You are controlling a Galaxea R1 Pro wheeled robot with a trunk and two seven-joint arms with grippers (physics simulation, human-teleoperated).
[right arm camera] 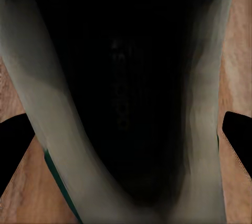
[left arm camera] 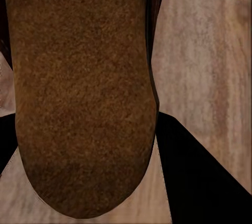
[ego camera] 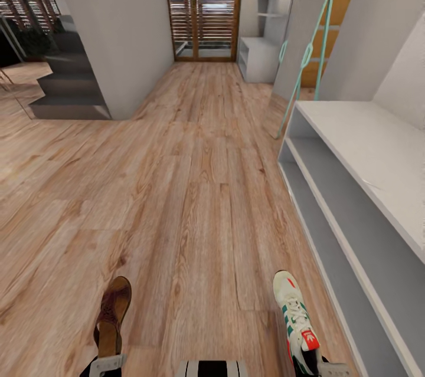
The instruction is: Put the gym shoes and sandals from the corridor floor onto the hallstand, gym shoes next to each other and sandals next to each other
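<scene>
Already each arm seems to carry a shoe. The sandal [ego camera: 113,312] sticks out ahead of the left gripper [ego camera: 106,363] at the head view's lower left, and the left wrist view looks straight onto its brown insole [left arm camera: 84,92], so I judge those fingers closed on its heel end, though the pads themselves are hidden. The sneaker [ego camera: 296,321] sits the same way ahead of the right gripper [ego camera: 332,369], toe forward; the right wrist view stares into its dark opening [right arm camera: 126,92] with pale lining around it, so the fingers look clamped on the heel collar.

The rack [ego camera: 354,153] stands to the right, its top and both shelves bare. No second sandal or sneaker appears on the floor [ego camera: 195,188].

Risks from here, as I judge them: both shoes are held by one end, so a quick swing could make them pivot or slip out. The sneaker is nearest the rack, and its long toe could knock the shelf edge and be levered loose. Placing either shoe mid-shelf could leave no room for its partner alongside.
</scene>
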